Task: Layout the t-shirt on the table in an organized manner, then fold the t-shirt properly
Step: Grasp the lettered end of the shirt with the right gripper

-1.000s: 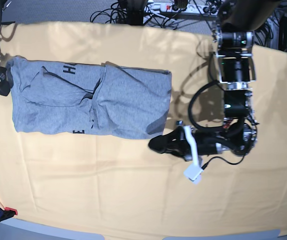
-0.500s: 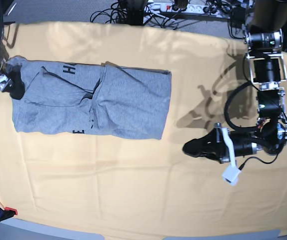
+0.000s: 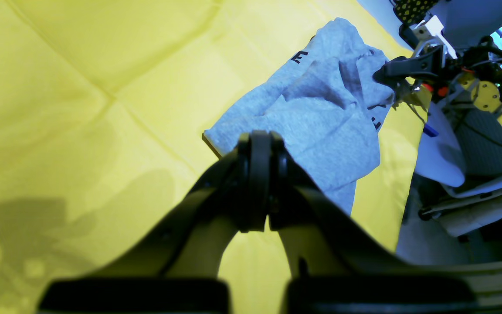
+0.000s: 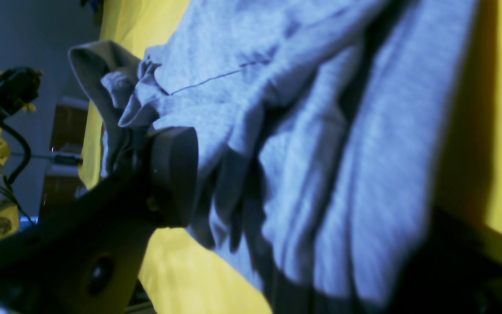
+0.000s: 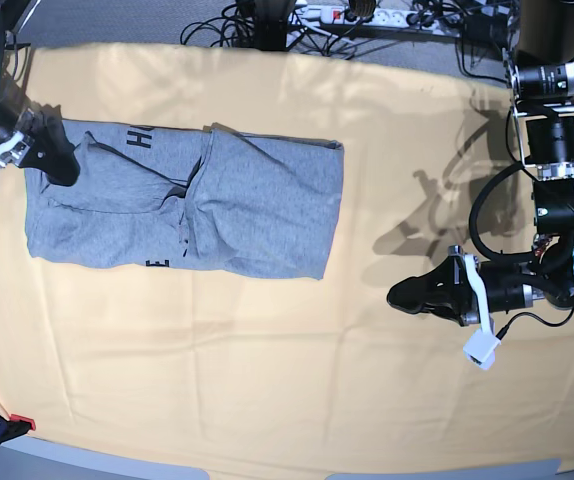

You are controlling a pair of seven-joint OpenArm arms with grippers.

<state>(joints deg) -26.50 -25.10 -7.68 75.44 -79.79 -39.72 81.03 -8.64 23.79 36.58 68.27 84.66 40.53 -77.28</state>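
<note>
T-shirt (image 5: 182, 205) lies folded into a wide band, long axis left–right, on the table's (image 5: 267, 370) far-left part. Grey, creased, black letters partly hidden. Right gripper (image 5: 52, 150) spread wide at its left end; wrist view shows cloth between the jaws. Left gripper (image 5: 399, 295) closed, empty, well apart.

Grey floor behind, strewn with black cables (image 5: 267, 25) and a power strip (image 5: 342, 14).

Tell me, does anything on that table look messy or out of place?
Yes. The t-shirt lies bunched, not flat: folds overlap mid-shirt and hide most of the black lettering. It also sits far to one side of the table.
</note>
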